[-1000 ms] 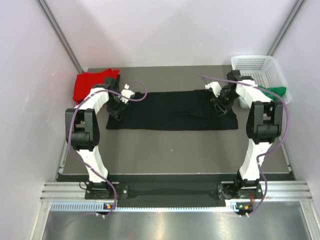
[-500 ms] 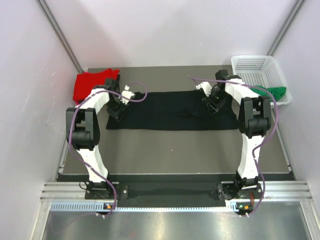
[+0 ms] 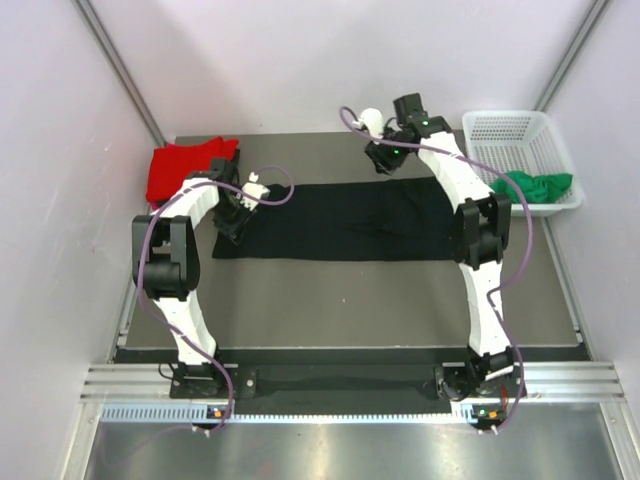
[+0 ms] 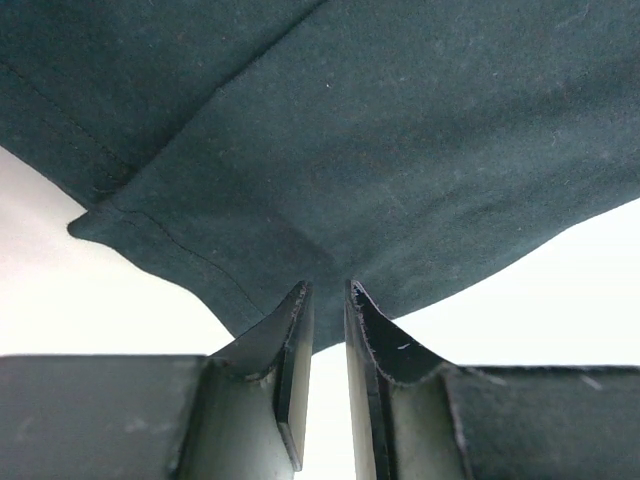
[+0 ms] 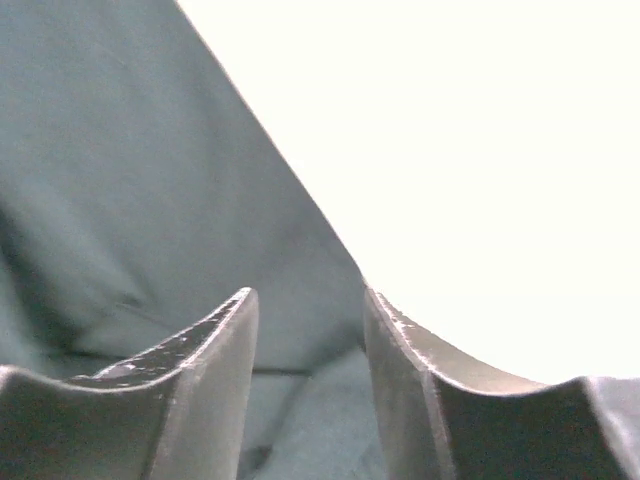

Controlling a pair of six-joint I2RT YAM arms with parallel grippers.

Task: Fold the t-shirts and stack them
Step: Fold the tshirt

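Note:
The black t-shirt (image 3: pixel 340 222) lies flat as a long band across the table (image 3: pixel 340 300). My left gripper (image 3: pixel 237 210) is low at its left end. In the left wrist view the jaws (image 4: pixel 328 288) stand a narrow slit apart, tips at the edge of the black cloth (image 4: pixel 380 130), bright table showing between them. My right gripper (image 3: pixel 383 160) hangs raised over the shirt's far edge, right of centre. Its jaws (image 5: pixel 305 292) are open with nothing between, black cloth (image 5: pixel 130 180) below. A red t-shirt (image 3: pixel 180 170) lies folded at the back left. A green t-shirt (image 3: pixel 543 184) is bunched in the basket.
The white mesh basket (image 3: pixel 500 120) stands at the back right corner. Pale walls close in the table on three sides. Purple cables loop from both wrists. Bare table runs between the black shirt and the arm bases.
My right arm lifted off the shirt's right end and swung back and to the left, its jaws widening. The left arm stayed put.

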